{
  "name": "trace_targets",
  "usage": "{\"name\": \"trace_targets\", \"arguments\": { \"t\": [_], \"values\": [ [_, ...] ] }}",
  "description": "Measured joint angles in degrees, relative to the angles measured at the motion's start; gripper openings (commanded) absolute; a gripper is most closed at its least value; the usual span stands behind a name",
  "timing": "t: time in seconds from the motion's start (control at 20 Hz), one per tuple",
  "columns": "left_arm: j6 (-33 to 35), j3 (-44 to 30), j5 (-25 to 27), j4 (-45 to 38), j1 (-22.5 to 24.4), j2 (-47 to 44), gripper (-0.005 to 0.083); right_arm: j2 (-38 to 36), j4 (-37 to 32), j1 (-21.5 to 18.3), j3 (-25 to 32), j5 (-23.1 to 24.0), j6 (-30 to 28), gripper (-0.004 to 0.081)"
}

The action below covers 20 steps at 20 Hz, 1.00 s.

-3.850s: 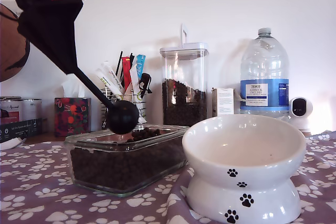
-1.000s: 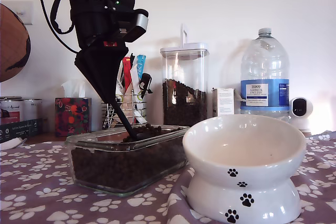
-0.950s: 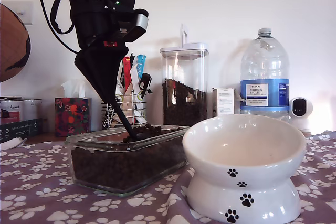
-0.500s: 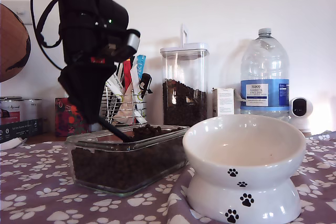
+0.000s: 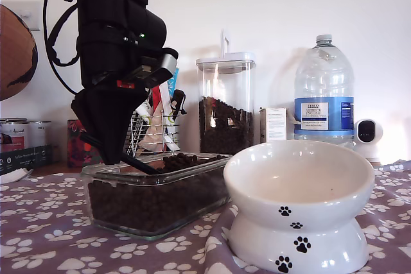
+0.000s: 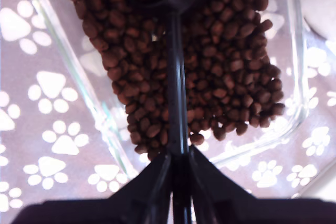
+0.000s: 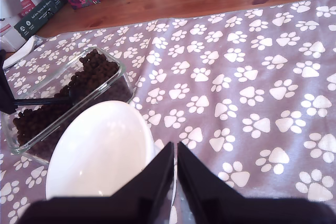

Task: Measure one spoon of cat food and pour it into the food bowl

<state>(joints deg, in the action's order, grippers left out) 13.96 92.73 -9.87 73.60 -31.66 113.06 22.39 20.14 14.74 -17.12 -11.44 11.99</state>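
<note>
My first gripper (image 5: 115,153) is shut on the thin handle of the black spoon (image 5: 139,164) at the exterior view's left. In the first wrist view the spoon (image 6: 176,103) runs from my first gripper (image 6: 178,170) to its cup, sunk in the brown cat food (image 6: 226,66) of a clear glass dish (image 6: 68,61). The white food bowl (image 5: 298,184) with paw prints stands to the exterior view's right of the dish (image 5: 87,174), with nothing in it. My second gripper (image 7: 175,161) is shut on nothing, hovering by the food bowl (image 7: 100,150).
Behind the dish stand a wire caddy (image 5: 157,126) of utensils, a tall clear canister (image 5: 225,104) of kibble, a small box (image 5: 273,124), a water bottle (image 5: 323,88) and a white camera (image 5: 367,134). Tins (image 5: 22,139) sit at the exterior view's far left. A paw-print cloth (image 7: 252,93) covers the table.
The spoon went from above the dish down into the kibble. Over the last second the first arm sank and shifted towards the exterior view's left, laying the handle flatter.
</note>
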Motion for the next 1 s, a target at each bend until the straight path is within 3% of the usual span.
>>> {"name": "trace_targets", "arguments": {
  "t": [0.8,1.0],
  "values": [
    [-4.9,-6.1,-1.6,-6.8,-0.8,-0.4,-0.0021,0.0,0.0,0.0,0.0,0.0,0.0,-0.0011],
    [-6.3,-6.2,1.9,-9.0,-3.0,-0.5,-0.0021,0.0,0.1,0.0,0.0,0.0,0.0,-0.0011]
  ]
}}
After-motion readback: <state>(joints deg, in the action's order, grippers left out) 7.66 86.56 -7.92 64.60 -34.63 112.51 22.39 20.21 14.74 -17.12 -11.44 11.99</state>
